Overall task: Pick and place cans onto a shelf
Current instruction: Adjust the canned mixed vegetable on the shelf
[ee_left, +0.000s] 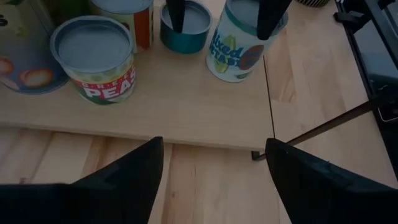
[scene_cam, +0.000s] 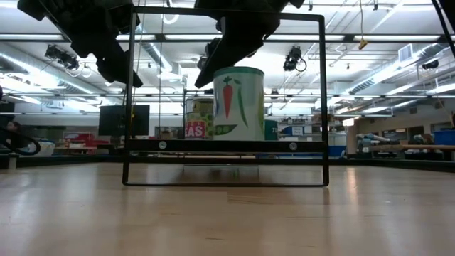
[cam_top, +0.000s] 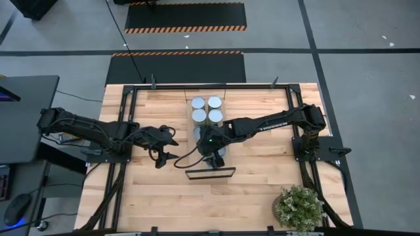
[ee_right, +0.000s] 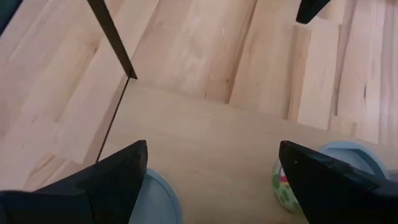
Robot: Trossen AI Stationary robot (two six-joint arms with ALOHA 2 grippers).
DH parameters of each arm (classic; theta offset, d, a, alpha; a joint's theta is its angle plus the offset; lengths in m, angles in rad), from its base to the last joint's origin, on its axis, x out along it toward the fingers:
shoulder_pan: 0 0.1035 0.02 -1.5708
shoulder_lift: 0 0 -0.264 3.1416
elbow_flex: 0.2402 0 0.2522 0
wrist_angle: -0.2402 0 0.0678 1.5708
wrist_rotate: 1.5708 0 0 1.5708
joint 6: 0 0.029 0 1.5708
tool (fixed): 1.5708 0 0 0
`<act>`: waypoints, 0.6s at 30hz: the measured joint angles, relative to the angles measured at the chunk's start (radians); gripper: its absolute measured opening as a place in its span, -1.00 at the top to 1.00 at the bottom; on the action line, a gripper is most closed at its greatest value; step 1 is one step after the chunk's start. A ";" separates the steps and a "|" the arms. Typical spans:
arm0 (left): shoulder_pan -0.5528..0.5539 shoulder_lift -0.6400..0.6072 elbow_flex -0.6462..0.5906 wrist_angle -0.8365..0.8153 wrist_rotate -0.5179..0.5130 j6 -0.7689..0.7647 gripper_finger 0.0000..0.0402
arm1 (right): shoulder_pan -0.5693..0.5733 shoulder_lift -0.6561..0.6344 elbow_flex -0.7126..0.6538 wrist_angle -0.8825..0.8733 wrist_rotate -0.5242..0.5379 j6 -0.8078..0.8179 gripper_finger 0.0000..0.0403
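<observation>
Hiding cans (cam_top: 216, 152) on shelf (ee_left: 186, 118), right fingers (ee_right: 144, 168) spread, left fingers (ee_left: 152, 165) spread, empty

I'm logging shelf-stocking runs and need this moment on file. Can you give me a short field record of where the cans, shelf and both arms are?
shelf: light-wood board mid-table, black frame at its near end
cans at far end: four in a square
cans under right arm: peas can, teal can, mixed-vegetable can
right gripper: over the shelf's cans, jaws open, nothing held
left gripper: beside the shelf, jaws open, empty
plant: near right corner
</observation>
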 joint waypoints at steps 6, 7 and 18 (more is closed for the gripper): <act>0.000 0.000 0.000 -0.001 0.000 -0.001 -0.42 | 0.007 -0.002 0.002 -0.038 0.001 0.004 -0.85; 0.000 0.000 0.000 -0.003 0.000 -0.001 -0.42 | 0.008 -0.002 0.002 -0.042 0.006 0.004 -0.85; -0.001 -0.001 0.000 -0.013 0.001 -0.020 -0.42 | 0.017 -0.046 -0.003 -0.144 0.072 0.021 -0.85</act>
